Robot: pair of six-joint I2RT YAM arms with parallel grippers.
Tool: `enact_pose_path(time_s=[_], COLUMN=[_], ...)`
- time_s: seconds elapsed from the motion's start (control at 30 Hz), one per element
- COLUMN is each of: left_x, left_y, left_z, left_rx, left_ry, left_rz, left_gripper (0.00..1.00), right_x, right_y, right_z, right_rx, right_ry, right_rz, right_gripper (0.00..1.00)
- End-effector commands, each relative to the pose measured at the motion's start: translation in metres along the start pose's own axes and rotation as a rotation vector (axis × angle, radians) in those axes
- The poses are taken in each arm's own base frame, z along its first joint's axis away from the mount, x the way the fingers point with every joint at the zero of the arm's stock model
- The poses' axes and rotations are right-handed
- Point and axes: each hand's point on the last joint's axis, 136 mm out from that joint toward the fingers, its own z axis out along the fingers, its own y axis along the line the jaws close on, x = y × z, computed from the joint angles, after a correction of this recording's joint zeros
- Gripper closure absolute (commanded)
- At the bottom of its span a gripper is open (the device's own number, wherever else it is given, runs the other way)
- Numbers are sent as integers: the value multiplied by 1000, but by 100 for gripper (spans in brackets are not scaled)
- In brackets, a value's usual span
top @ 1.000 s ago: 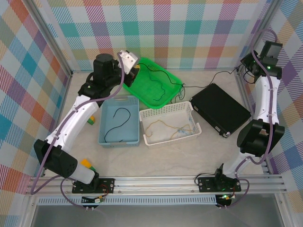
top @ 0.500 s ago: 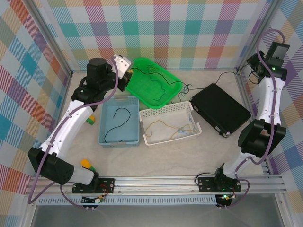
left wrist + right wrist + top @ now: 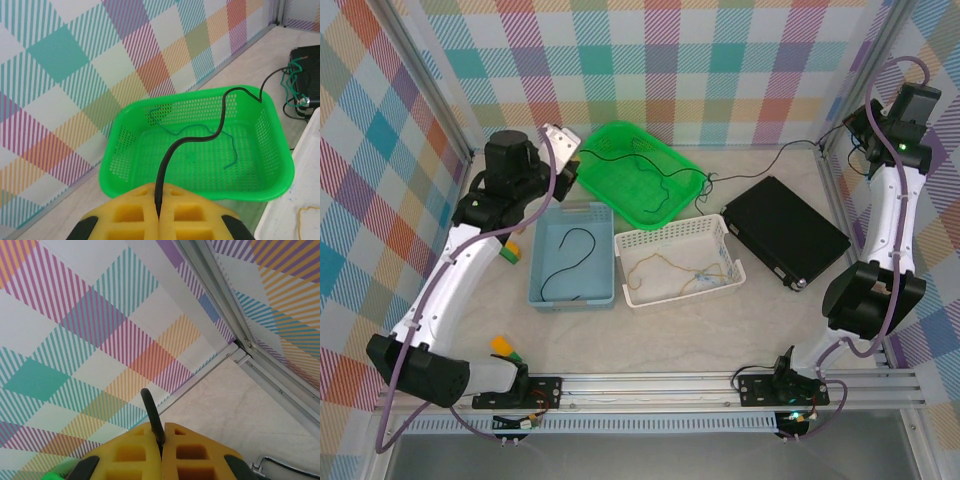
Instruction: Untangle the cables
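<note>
The long black cable (image 3: pixel 665 178) is thin, round and limp, drawn out in loose waves with a tangle of green cable around it just past the basket. In the top view its long axis runs left to right across the upper part of the frame. It starts at the left claw (image 3: pixel 560 145) at upper left, snakes over the green basket (image 3: pixel 688 165), and leaves over the right rim. From there it carries on past the far corner of the black box (image 3: pixel 785 232) toward the upper right corner.

In the left wrist view the yellow pads (image 3: pixel 130 212) are pressed together on one end of it. The cable rises from them in an S across the basket. In the right wrist view the right claw (image 3: pixel 161 432) is likewise clamped tight on a stub of black cable that points up and left.

A dark green cable (image 3: pixel 200 131) lies squiggled on the basket floor. A small green snarl (image 3: pixel 289 82) sits just past the rim, beside the black box. A short black cable (image 3: pixel 570 258) curls in the blue bin (image 3: pixel 542 298). A tan-yellow cable (image 3: pixel 670 265) lies loose in the white basket (image 3: pixel 670 236).

The table (image 3: pixel 670 340) is pale and marbled. Walls (image 3: pixel 720 70) of pastel plaid enclose it, with a metal rail (image 3: pixel 650 385) along the bottom edge.
</note>
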Motion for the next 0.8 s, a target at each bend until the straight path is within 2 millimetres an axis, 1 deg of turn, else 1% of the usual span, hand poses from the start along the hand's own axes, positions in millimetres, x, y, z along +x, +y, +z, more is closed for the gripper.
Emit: enact_pose_path(time_s=[0.0,0.13,0.3,0.4,0.6,0.77], left_x=[19,36,62,71,91,100], left_y=[1,0,1,2,15,34], left_z=[-7,-6,0,2,4,-3], left_rx=[-21,-28,-37,-47,-105,-208], left_ry=[61,118,220,258,373,445], left_rz=[14,32,76,88,118,128], left_gripper=[100,100,100,100,100,100], right_x=[-23,-31,-38,-40,-45,-48], right_y=[18,24,28,30,33,32], right_z=[-21,-30,-38,-41,-52,-55], right_rx=[-55,-67,-70,-70,-71,-60], right_ry=[-72,-103,-129,-136,-161,-170], right_rz=[-1,-5,-11,-12,-20,-24], right_gripper=[100,100,100,100,100,100])
